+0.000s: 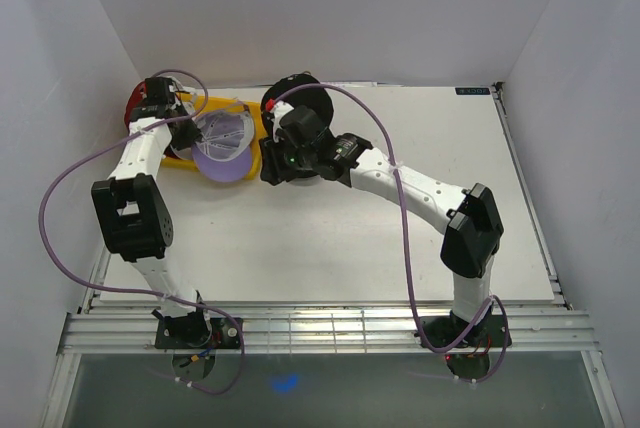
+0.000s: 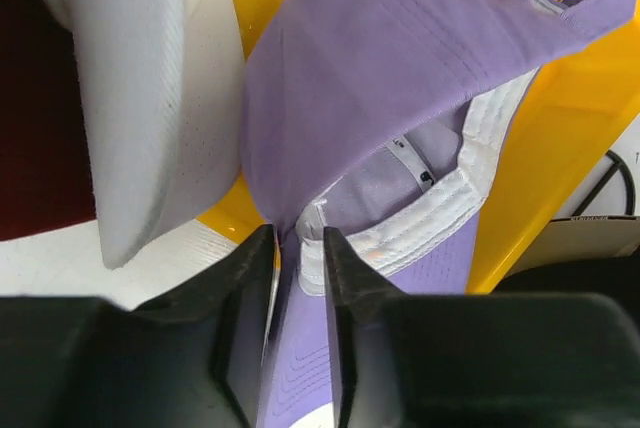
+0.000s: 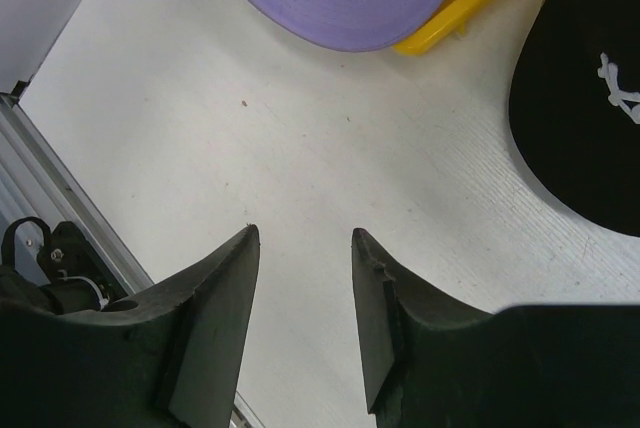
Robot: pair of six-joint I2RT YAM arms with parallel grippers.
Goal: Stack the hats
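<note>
white surface (image 3: 300, 148) with plain pale walls around it. the lavender cap (image 2: 400, 58) is over the yellow tray (image 2: 585, 118) with its white inner band showing. i cannot tell whether it rests there or hangs clear. the left fingers (image 2: 245, 298) pinch its rim close to where the brim joins, with a fold of fabric caught between them. the white cap (image 2: 140, 98) sits just to the left of those fingers, and the red cap (image 2: 25, 148) lies beyond it. the right fingers (image 3: 215, 318) stand spread with nothing between them over bare surface. the lavender brim lies ahead of them and the black cap (image 3: 590, 118) ahead to their right.

the risk, as i judge it, is that the pinch takes only a thin fold. on a lift the cap may slip out, or swing and fold, and land crooked on the next hat. its crown could also catch the tray's lip and drag the tray.

the left arm (image 1: 135, 163) reaches far forward along the left side, wrist turned in toward the cap. the right arm (image 1: 420, 183) stretches across well above the surface from its raised elbow.
</note>
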